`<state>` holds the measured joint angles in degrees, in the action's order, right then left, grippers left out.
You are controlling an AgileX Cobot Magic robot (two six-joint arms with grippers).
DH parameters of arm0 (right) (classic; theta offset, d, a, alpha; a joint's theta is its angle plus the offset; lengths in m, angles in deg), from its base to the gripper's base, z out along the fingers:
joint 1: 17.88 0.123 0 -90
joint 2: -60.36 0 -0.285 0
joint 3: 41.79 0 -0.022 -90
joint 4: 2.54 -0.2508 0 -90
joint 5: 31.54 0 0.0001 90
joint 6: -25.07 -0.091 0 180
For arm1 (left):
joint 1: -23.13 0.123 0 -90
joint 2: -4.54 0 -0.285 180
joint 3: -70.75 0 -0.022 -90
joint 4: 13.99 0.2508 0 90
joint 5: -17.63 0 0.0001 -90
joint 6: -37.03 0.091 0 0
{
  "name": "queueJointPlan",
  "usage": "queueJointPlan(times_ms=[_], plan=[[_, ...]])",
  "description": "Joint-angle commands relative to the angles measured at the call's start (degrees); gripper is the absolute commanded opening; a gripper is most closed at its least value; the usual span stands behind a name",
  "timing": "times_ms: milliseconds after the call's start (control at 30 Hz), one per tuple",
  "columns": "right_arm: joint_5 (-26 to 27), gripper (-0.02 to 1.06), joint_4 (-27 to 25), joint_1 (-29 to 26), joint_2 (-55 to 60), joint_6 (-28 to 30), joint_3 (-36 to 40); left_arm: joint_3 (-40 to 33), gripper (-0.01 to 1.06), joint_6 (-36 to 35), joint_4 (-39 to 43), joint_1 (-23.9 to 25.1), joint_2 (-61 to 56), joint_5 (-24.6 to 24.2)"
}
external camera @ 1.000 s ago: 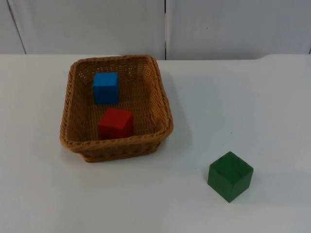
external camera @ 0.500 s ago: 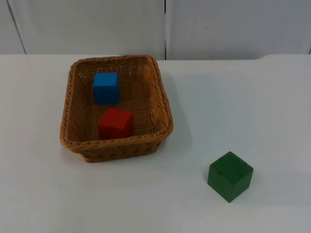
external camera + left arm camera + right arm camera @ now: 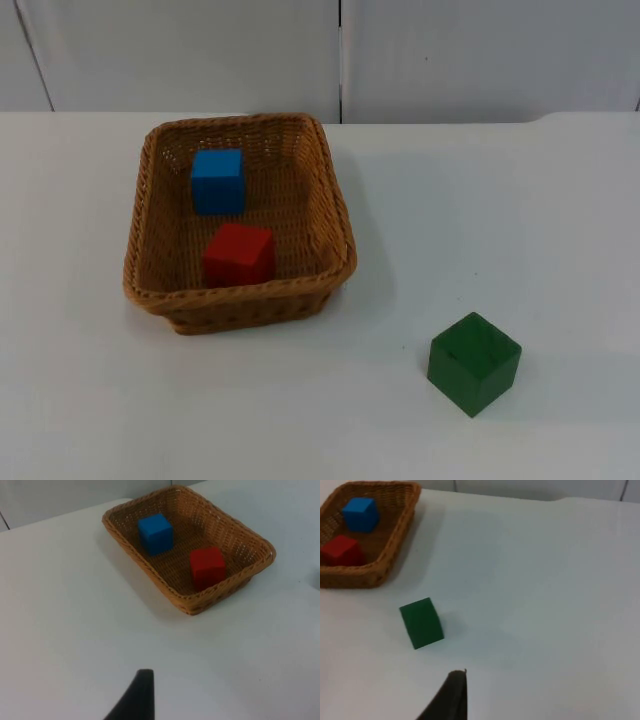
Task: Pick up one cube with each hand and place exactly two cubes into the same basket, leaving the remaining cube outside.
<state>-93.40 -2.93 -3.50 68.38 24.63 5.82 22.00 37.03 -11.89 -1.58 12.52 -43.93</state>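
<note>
Top view. Wicker basket, rectangular, woven brown, standing on the white table toward the left arm's side, near the grey partition wall. Inside it: blue cube at the wall end, red cube at the near end, the two apart and resting on the basket floor. Green cube on the bare table, outside the basket and well apart from it, toward the right arm's side, turned so that one corner faces the camera.

Left wrist view. Same wicker basket, seen at an angle, with the blue cube and the red cube inside, the red one close to a short wall. One black fingertip of the left gripper over bare table, well apart from the basket, holding nothing; whether the fingers are wide or narrow cannot be told.

Right wrist view. Green cube alone on the table, upright. Wicker basket beyond it, carrying the blue cube and the red cube. One black fingertip of the right gripper high above the table, well away from the green cube and not touching it; finger spread cannot be told.
</note>
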Motion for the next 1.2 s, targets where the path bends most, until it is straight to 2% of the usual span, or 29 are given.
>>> queueJointPlan(times_ms=[0, 300, 1167], plan=[[0.1, 1.05, -0.1, -2.1, -0.2, -0.1, 0.1, -0.2, 1.05, 0.0, 0.0, 0.2, -0.2, 0.0], [0.1, 1.05, -0.1, -8.0, -0.2, -0.1, 0.1, -0.2, 1.05, 0.0, 0.0, 0.2, -0.2, 0.0], [0.1, 1.05, -0.1, -8.0, -0.2, -0.1, 0.1, -0.2, 1.05, 0.0, 0.0, 0.2, -0.2, 0.0]])
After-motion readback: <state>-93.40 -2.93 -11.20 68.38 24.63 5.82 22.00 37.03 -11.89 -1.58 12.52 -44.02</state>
